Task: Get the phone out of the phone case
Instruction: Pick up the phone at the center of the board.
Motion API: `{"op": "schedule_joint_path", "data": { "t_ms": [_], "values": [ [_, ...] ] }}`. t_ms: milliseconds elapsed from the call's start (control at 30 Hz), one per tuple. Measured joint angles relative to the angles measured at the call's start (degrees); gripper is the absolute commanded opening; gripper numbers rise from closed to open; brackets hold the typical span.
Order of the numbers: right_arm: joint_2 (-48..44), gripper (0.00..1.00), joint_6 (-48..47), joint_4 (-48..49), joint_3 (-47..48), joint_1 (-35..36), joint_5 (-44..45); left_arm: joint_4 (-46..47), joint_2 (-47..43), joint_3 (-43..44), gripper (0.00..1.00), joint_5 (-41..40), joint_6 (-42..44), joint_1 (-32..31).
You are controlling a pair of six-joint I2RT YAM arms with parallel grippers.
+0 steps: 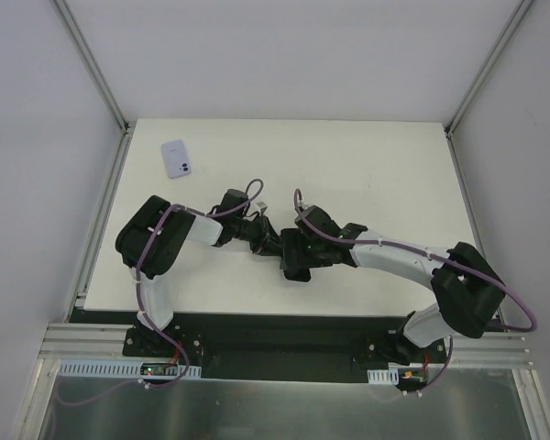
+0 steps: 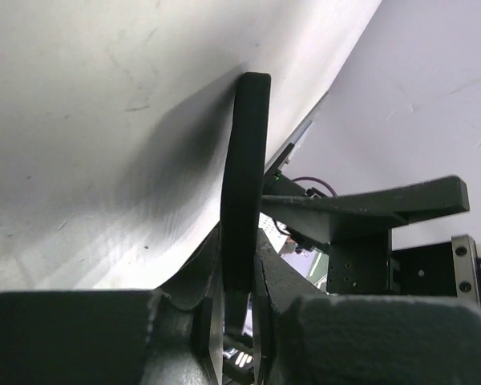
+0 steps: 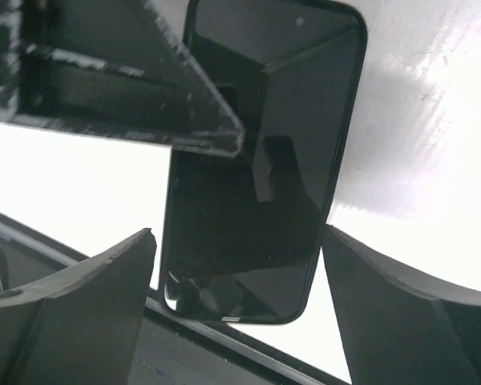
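Phone point(image 3: 256, 160) first: a slim black slab with rounded corners, its glass face glossy enough to mirror the dark parts around it, its rim a thin matte band. It is held up near the middle of the worktop point(image 1: 367, 165), between the two arms; seen edge-on from the left wrist, its far end is close to the white surface, over a soft shadow.

The left tool point(image 2: 236, 313) is clenched on the phone's face and back at one long side, the slab standing narrow between its blocky matte-black fingers. One of those fingers point(image 3: 144, 88) shows in the right wrist view as a wedge with a rough, layered edge lying over the screen.

The right tool point(image 3: 240, 233) is spread wide across the phone's width, its curved fingertips on either side of the two long edges, letting it go.

Well apart, at the far left of the worktop, lies the lilac case point(image 1: 176, 159), a flat pale rounded rectangle with a darker square at one corner. The worktop is smooth and white, faintly scuffed.
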Motion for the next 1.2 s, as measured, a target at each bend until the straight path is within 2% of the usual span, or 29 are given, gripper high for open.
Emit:
{"op": "schedule_joint_path", "data": {
  "t_ms": [67, 200, 333, 467, 667, 800, 1200],
  "values": [
    [-2.0, 0.96, -0.6, -1.1, 0.0, -0.2, 0.0, -0.3, -0.2, 0.6, 0.0, 0.0, -0.7, 0.0],
    [-11.3, 0.97, -1.6, -4.3, 0.5, -1.2, 0.6, -2.7, -3.6, 1.6, 0.0, -1.0, -0.8, 0.3],
    [-23.3, 0.96, -0.8, -8.3, 2.5, -4.4, 4.7, -3.1, -9.8, 2.4, 0.0, -2.3, 1.1, 1.2],
    [-30.4, 0.95, 1.3, -12.5, 2.8, -6.8, 9.2, -2.5, -14.2, 3.7, 0.0, -3.3, 3.5, 1.6],
    [-31.1, 0.93, 3.9, -17.4, 1.0, -6.8, 11.3, -1.3, -15.6, 3.1, 0.0, -3.7, 4.6, 1.6],
    [-30.9, 0.92, 5.2, -17.9, -1.7, -6.8, 11.0, -1.2, -15.6, 2.5, 0.0, -3.8, 4.6, 1.6],
    [-25.5, 0.92, 5.4, -18.0, -1.9, -6.0, 11.0, 1.0, -16.9, 0.5, 0.0, -4.1, 2.9, 1.6]
  ]
}}
